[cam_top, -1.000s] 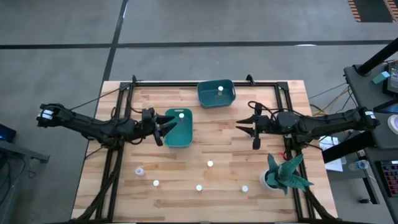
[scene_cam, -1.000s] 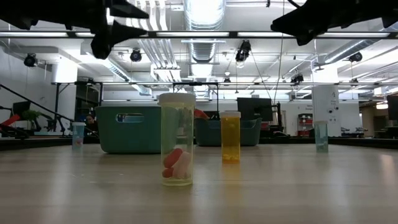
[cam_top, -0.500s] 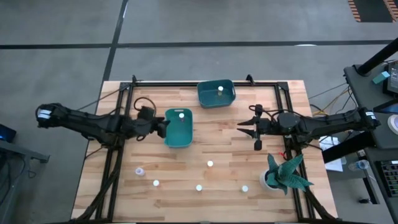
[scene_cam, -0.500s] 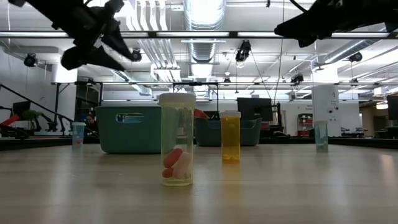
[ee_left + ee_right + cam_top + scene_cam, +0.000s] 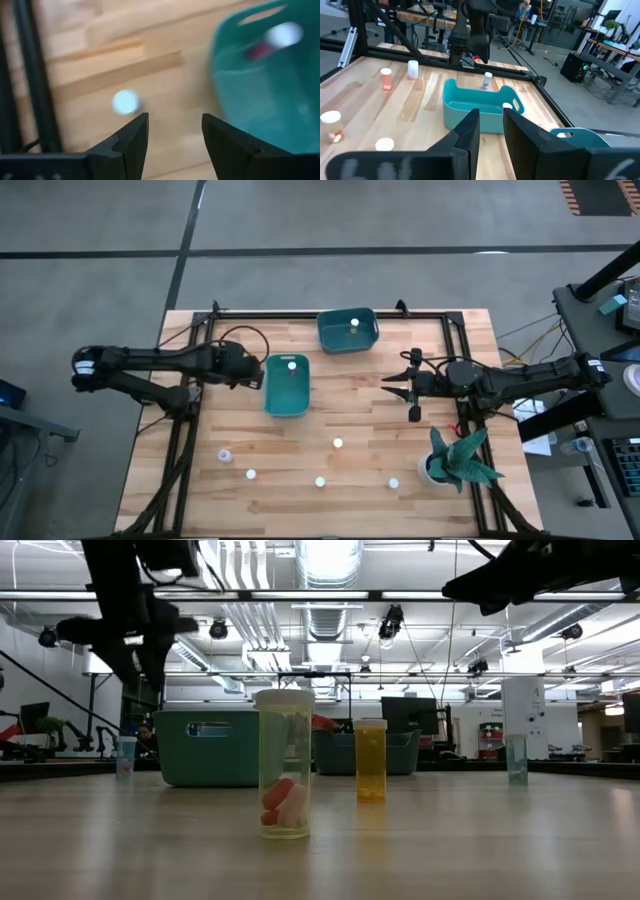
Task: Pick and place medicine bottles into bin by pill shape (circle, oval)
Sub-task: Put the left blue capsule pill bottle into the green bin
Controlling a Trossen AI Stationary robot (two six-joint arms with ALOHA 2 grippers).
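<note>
Sorted so far: one white-capped medicine bottle (image 5: 292,364) lies in the near teal bin (image 5: 287,387), just ahead of the left jaws, and another bottle (image 5: 354,322) lies in the far teal bin (image 5: 347,330), which sits well beyond the right jaws.
Left to sort: seven bottles stand loose on the worktop (image 5: 340,412), one close by the left jaws and one under the right jaws, including a clear bottle with red and white pills (image 5: 285,763) and an orange bottle (image 5: 370,759); by my judgement the task is under halfway.
Left jaws (image 5: 256,375): released and empty, fingers (image 5: 131,145) parted, at the near bin's outer side, with one capped bottle (image 5: 125,101) on the worktop beyond them.
Right jaws (image 5: 400,385): spread and empty, hovering above a white-capped bottle with the plant (image 5: 458,460) in front of them and to the right.
Change, left: a second ago these jaws reached over the near bin's edge; since then the arm has pulled back off it and its elbow has swung toward the table's rear.
Change, right: arm unmoved; bottles and bins lie as they did.
</note>
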